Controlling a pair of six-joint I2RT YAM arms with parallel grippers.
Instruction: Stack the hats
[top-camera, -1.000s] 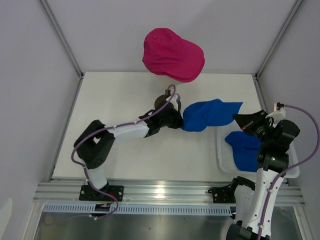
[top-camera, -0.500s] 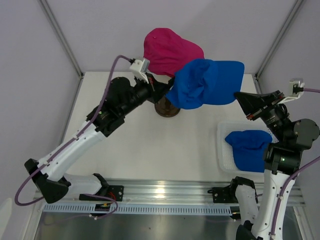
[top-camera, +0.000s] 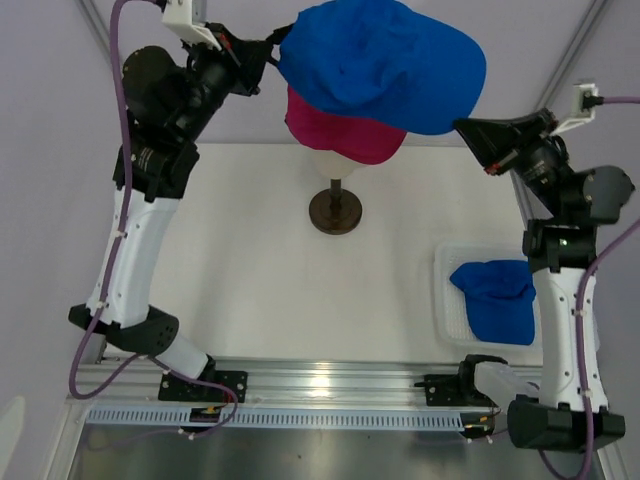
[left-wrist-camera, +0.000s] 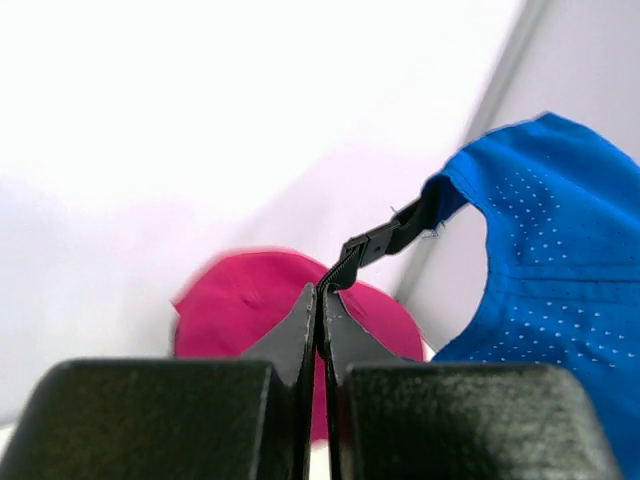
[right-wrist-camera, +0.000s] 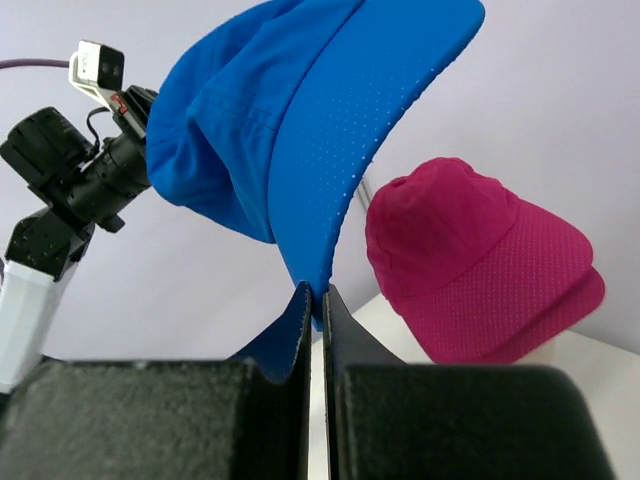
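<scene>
A royal blue hat (top-camera: 385, 60) hangs high in the air between both grippers, above the magenta-pink hat (top-camera: 345, 130) that sits on the mannequin head. My left gripper (top-camera: 270, 48) is shut on the blue hat's black back strap (left-wrist-camera: 385, 240). My right gripper (top-camera: 468, 128) is shut on the tip of its brim (right-wrist-camera: 322, 275). The pink hat also shows in the left wrist view (left-wrist-camera: 255, 300) and the right wrist view (right-wrist-camera: 480, 260). A second blue hat (top-camera: 495, 298) lies in the white mesh basket (top-camera: 442, 300).
The dark round stand (top-camera: 335, 211) of the mannequin head stands mid-table under the hats. The basket sits at the table's right edge by the right arm's base. Enclosure walls and corner posts rise close behind both raised arms.
Both arms have risen and lifted the blue hat from beside the stand up and back, until it hangs over the pink hat. The basket hat has not moved.
</scene>
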